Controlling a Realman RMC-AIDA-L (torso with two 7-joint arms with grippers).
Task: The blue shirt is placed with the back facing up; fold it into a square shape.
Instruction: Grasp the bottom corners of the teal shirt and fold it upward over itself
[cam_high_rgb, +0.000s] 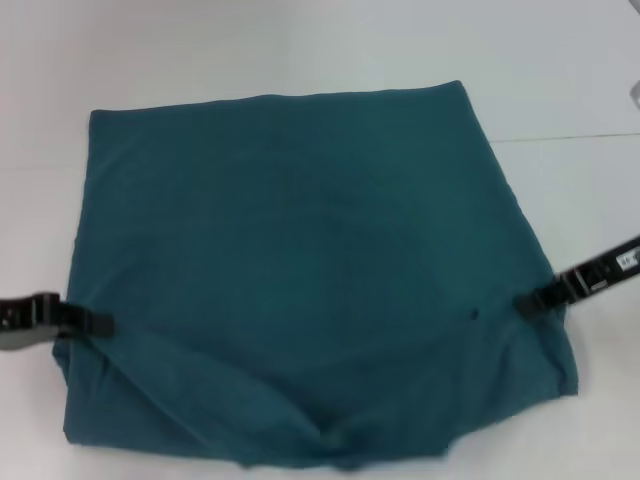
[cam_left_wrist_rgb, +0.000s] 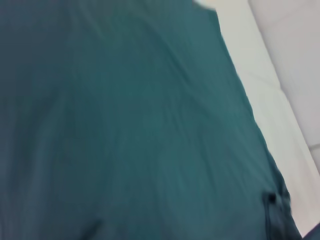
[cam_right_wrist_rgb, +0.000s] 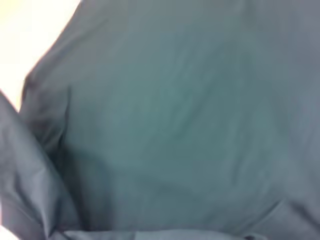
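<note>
The blue shirt lies spread on the white table with its plain teal back up, roughly square, and its near edge is rumpled. My left gripper reaches in low from the left and pinches the shirt's left edge near the front. My right gripper does the same on the right edge, where the cloth puckers around its tip. Teal fabric fills both wrist views: the shirt in the left one and the shirt in the right one. Neither wrist view shows its own fingers.
White table surrounds the shirt on all sides. A seam in the tabletop runs off to the right behind the shirt. A small pale object shows at the far right edge.
</note>
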